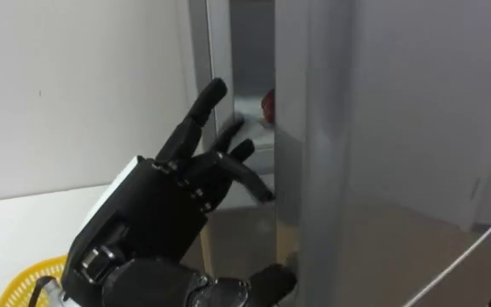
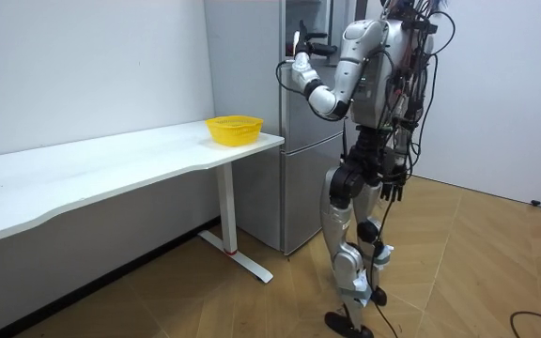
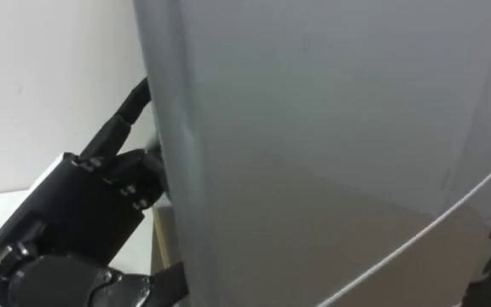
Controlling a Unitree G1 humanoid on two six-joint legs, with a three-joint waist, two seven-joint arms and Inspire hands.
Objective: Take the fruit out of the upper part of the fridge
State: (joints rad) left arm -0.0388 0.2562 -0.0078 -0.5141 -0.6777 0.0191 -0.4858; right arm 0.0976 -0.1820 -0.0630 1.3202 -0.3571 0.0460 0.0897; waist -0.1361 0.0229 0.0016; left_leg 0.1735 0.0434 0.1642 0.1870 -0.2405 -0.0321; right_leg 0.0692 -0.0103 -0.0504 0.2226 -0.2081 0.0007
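Observation:
I stand close before the grey fridge (image 2: 301, 141). Its upper door (image 1: 339, 128) is ajar by a narrow gap, and a small red thing (image 1: 268, 104) shows on a shelf inside. My left hand (image 1: 156, 213) is raised at the door's free edge, open. One finger points up along the gap, and the tips of the others reach behind the door's edge. The thumb lies low by the door front. In the right eye view the door (image 3: 331, 145) hides only the fingertips of the left hand (image 3: 75, 222). My right hand (image 2: 392, 186) hangs at my side.
A yellow basket (image 1: 24, 286) stands at the near end of the long white table (image 2: 111, 164), to the left of the fridge. A white wall runs behind the table. Wooden floor lies behind me.

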